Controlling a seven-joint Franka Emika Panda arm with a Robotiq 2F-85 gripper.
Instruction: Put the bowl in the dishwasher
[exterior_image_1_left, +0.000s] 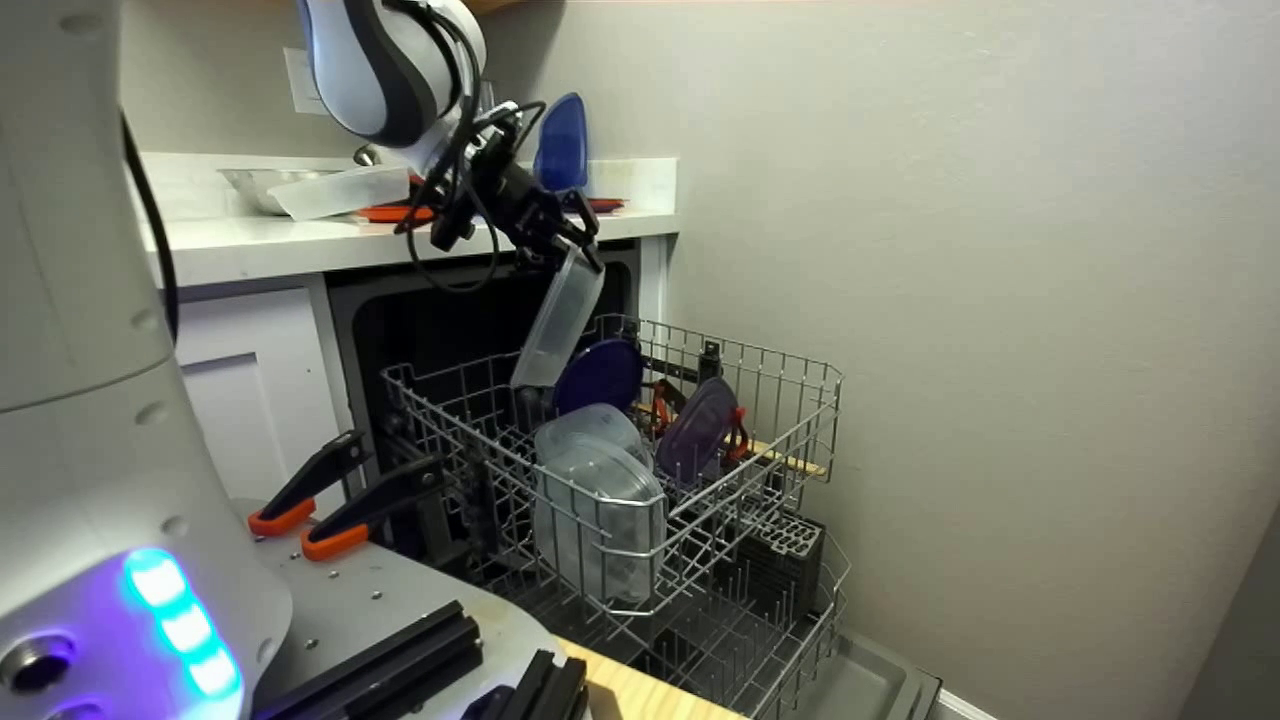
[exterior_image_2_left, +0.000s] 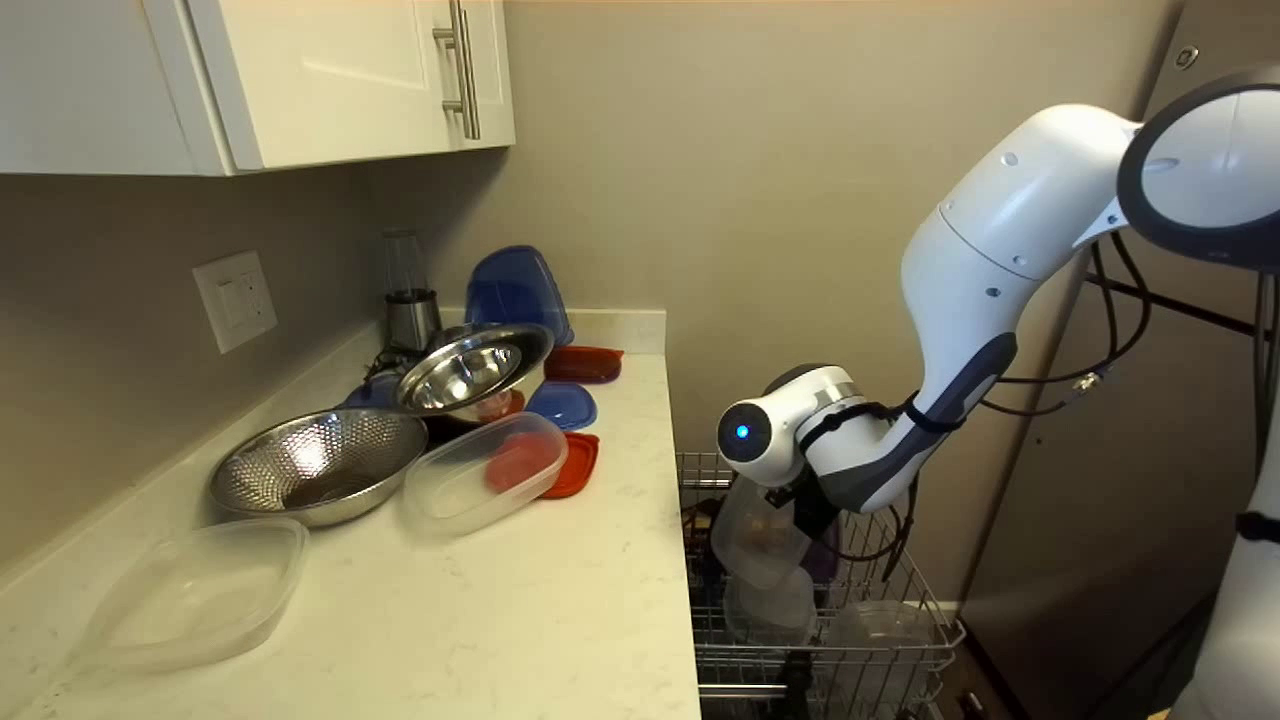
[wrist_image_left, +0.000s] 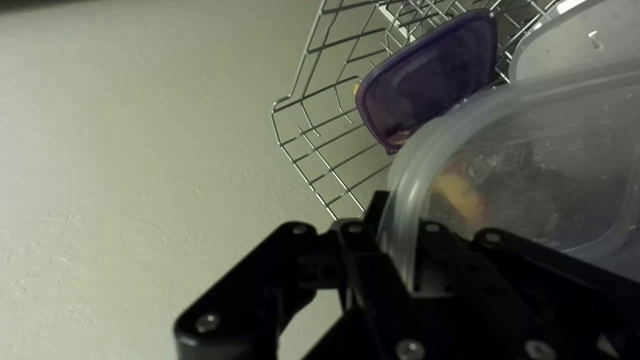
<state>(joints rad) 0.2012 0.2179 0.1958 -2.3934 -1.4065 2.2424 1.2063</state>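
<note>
Well, the jaws are clamped on the rim of the bowl (exterior_image_1_left: 560, 318), which hangs tilted over the upper rack (exterior_image_1_left: 505, 447); whether its lower end dips into the rack, I can't tell. Within the rack are a dark blue rounded piece (exterior_image_1_left: 605, 372), a purple lid (exterior_image_1_left: 700, 430) and clear containers (exterior_image_1_left: 600, 505). Behind the rack is the black cavity of the dishwasher (exterior_image_1_left: 450, 320). Beside the rack, and higher, the worktop (exterior_image_2_left: 560, 620) carries clear tubs (exterior_image_2_left: 195, 600) and red lids (exterior_image_2_left: 578, 466).
</note>
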